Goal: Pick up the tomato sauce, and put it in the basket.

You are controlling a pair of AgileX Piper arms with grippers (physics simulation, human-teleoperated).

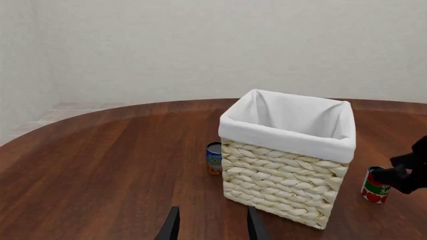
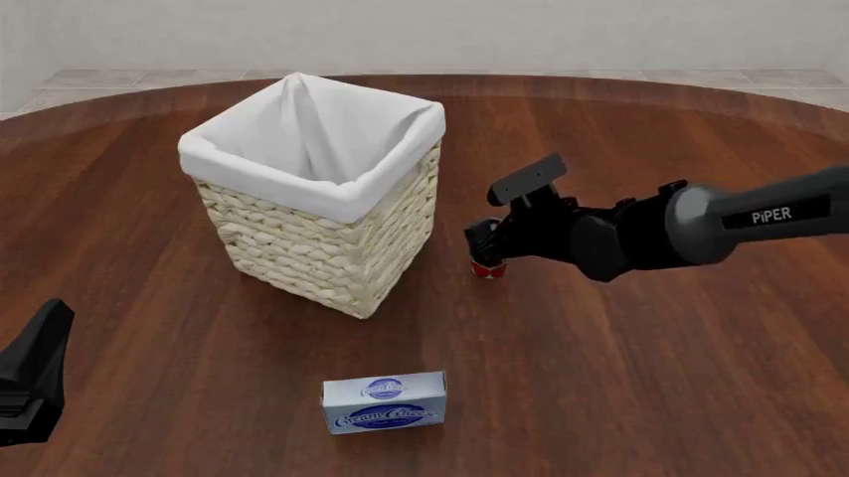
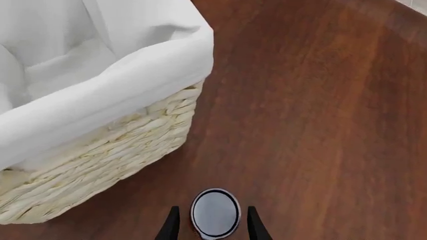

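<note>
The tomato sauce (image 3: 215,214), a small red-labelled can with a silver-grey top, stands upright on the table just right of the basket (image 2: 318,214). It also shows in the front view (image 2: 490,266) and the left wrist view (image 1: 375,186). My right gripper (image 3: 212,210) is open, with one finger on each side of the can's top. In the front view the right gripper (image 2: 487,246) hides most of the can. My left gripper (image 1: 212,211) is open and empty, low at the near left, well clear of the basket (image 1: 287,165).
A white-and-blue rectangular box (image 2: 385,402) lies on the table in front of the basket. A small can with a blue label (image 1: 213,157) stands against the basket's far side. The wooden table (image 2: 663,378) extends around them.
</note>
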